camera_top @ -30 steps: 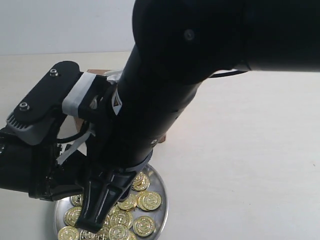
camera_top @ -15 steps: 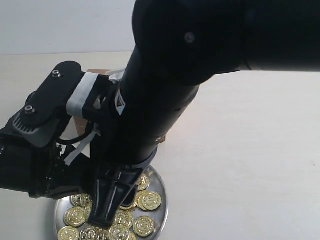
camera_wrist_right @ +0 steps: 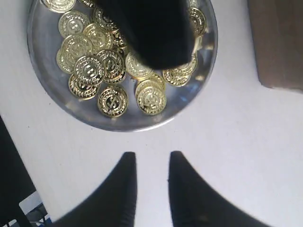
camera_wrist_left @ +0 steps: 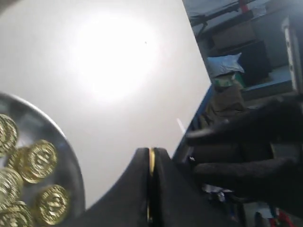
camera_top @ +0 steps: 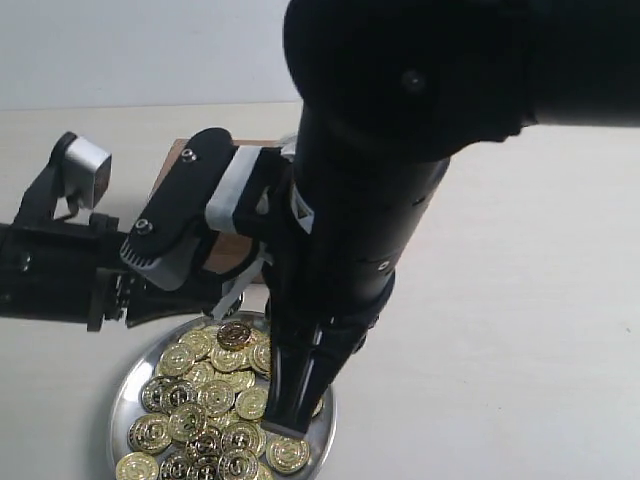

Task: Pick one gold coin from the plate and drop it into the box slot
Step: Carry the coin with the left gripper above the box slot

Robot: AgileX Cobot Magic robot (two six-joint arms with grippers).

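My left gripper (camera_wrist_left: 151, 153) is shut on a gold coin (camera_wrist_left: 152, 161), seen edge-on between its fingertips. In the exterior view that coin (camera_top: 235, 335) hangs just above the far edge of the silver plate (camera_top: 122, 388), which holds several gold coins (camera_top: 205, 400). The brown box (camera_top: 228, 250) lies behind the plate, mostly covered by the arms; its slot is hidden. My right gripper (camera_wrist_right: 152, 158) is open with nothing in it, hovering over bare table beside the plate (camera_wrist_right: 118, 124). A corner of the box (camera_wrist_right: 277, 42) shows in the right wrist view.
The large black right arm (camera_top: 380, 200) fills the middle of the exterior view and blocks much of the box. The left arm (camera_top: 60, 270) reaches in from the left. Pale table (camera_top: 520, 330) stretches to the right.
The left gripper has moved back toward the box with one coin. The right arm has shifted right, uncovering more of the coins.
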